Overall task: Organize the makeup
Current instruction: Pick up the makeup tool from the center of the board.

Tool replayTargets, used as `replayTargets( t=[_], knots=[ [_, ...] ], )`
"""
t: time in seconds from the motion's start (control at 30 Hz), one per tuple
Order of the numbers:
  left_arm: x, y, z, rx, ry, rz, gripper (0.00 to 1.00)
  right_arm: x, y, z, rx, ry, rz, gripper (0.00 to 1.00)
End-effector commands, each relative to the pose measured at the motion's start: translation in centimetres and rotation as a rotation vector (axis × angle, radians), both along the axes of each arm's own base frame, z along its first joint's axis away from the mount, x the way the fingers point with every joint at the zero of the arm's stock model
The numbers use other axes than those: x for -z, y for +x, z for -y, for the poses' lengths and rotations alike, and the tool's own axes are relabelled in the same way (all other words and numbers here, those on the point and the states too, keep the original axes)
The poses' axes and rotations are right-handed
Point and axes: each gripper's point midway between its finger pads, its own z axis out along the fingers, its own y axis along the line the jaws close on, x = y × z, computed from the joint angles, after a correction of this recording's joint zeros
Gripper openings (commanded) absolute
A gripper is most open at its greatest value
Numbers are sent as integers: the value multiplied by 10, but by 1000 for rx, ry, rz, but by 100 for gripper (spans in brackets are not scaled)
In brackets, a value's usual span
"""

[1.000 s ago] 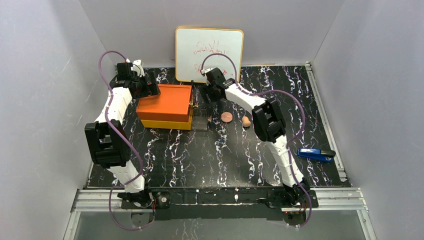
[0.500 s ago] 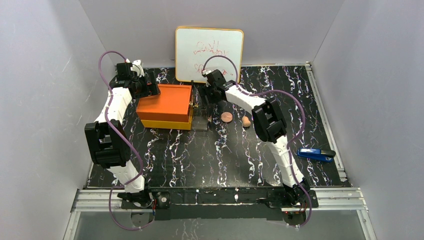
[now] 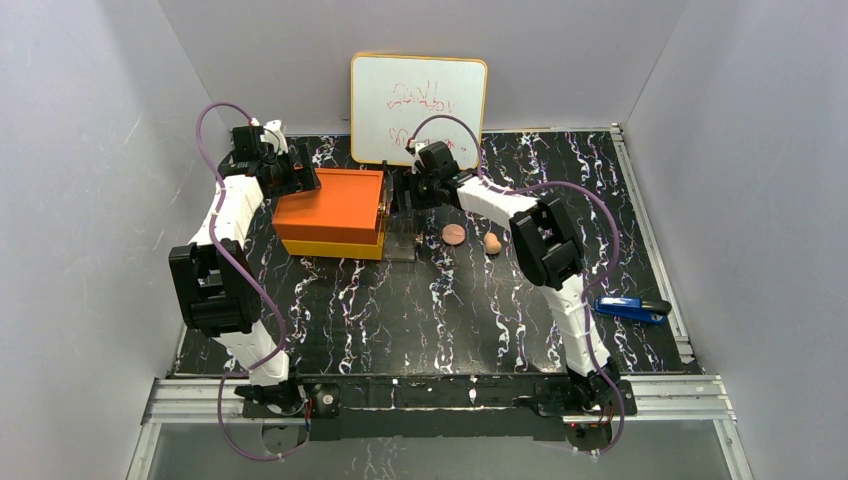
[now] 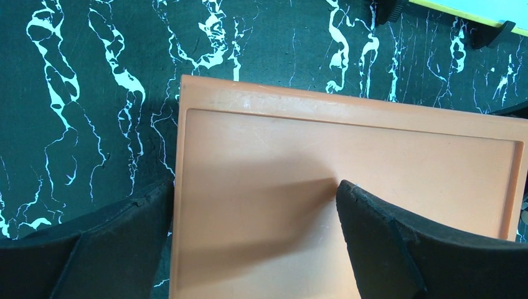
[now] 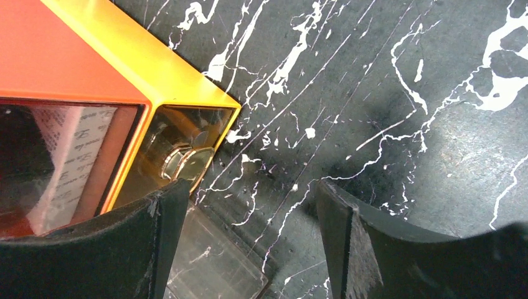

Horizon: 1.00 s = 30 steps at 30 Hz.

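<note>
At the far left of the black marbled table (image 3: 400, 320), the left gripper (image 3: 300, 178) hangs over the back left corner of the orange box (image 3: 330, 205). In its wrist view the left gripper (image 4: 252, 190) stands wide open with nothing held: 1 finger is off the box's edge over the table and the other is above the flat orange lid (image 4: 348, 143). Whether either finger touches the box cannot be told. On the box's right side, a clear drawer (image 3: 402, 243) sticks out onto the table. The right gripper (image 3: 405, 195) is just beside that side. It too is spread wide and empty, and between its 2 fingers lie bare table and part of the clear drawer. In the right wrist view, 1 finger of the right gripper (image 5: 249, 187) sits just below a round gold knob (image 5: 187, 163) on the box's clear front. Part of the clear drawer (image 5: 212, 261) shows under that finger. Something pale with print on it (image 5: 68, 162) lies behind the clear front. A whiteboard (image 3: 418, 105) with red scribbles leans on the back wall behind the right gripper. To the right of the drawer, the flat round peach disc (image 3: 454, 234) lies on the table. The tan egg-shaped sponge (image 3: 492, 242) is near it, just left of the right arm's elbow. A blue stapler (image 3: 632, 309) lies well apart by the table's right edge.
</note>
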Motion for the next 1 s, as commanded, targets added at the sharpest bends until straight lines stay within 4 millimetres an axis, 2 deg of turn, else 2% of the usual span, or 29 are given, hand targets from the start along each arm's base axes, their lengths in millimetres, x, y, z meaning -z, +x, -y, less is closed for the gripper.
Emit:
replayTargets(
  t=[0.0, 0.1, 0.17, 0.37, 0.53, 0.6, 0.77, 0.87, 0.97],
  knots=[
    [54, -54, 5, 31, 4, -261, 96, -70, 6, -31, -42, 187, 94, 82],
    [53, -53, 4, 29, 4, -257, 96, -73, 6, -26, -38, 160, 109, 82],
    [51, -53, 3, 28, 3, -254, 96, -76, 8, -13, -17, 105, 151, 82],
    [50, -52, 4, 29, -5, -252, 96, -111, 21, 60, 177, -57, 273, 86],
    [49, -52, 5, 31, -8, -247, 96, -121, 26, 124, 328, -175, 307, 86],
    [48, -53, 6, 33, -12, -246, 96, -120, 27, 145, 368, -193, 296, 86],
    [48, -54, 6, 33, -12, -244, 96, -102, 31, 203, 468, -193, 222, 85],
    [47, -54, 6, 32, -14, -241, 96, -83, 34, 234, 519, -201, 158, 83],
    [49, -55, 7, 32, -17, -245, 96, -64, 34, 253, 552, -203, 104, 78]
  ],
)
